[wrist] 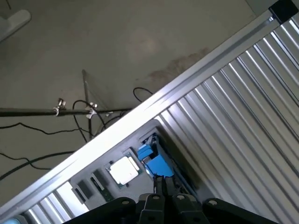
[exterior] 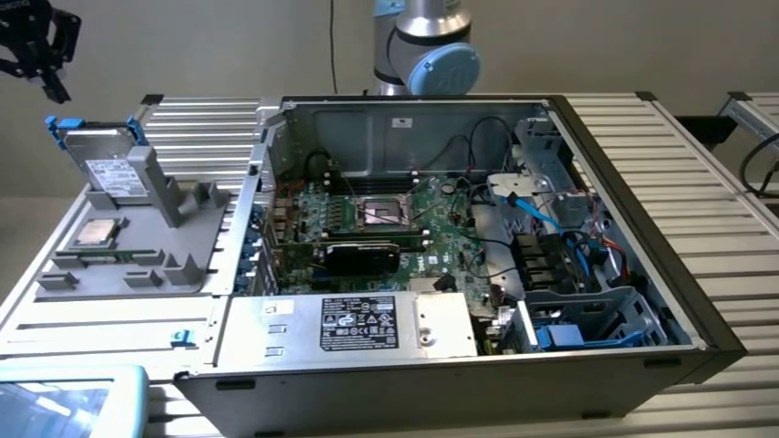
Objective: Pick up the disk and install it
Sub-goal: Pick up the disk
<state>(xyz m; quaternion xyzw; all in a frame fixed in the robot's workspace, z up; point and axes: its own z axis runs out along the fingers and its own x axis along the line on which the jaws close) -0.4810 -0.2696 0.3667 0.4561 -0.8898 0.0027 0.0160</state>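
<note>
The disk stands on edge in a grey holder at the exterior view's left. Its label faces out and its blue frame shows at the top. My gripper hangs high above it, apart from it and holding nothing. In the wrist view the gripper has its two dark fingers pressed together, shut, and the disk's blue edge lies just beyond them. The open computer case lies to the right of the holder, with a bay of blue rails at its near right corner.
A small square CPU chip lies flat on the holder, in front of the disk. In the case sit a motherboard and a silver box with a black label. All of it rests on a slatted metal table. Cables run across the floor.
</note>
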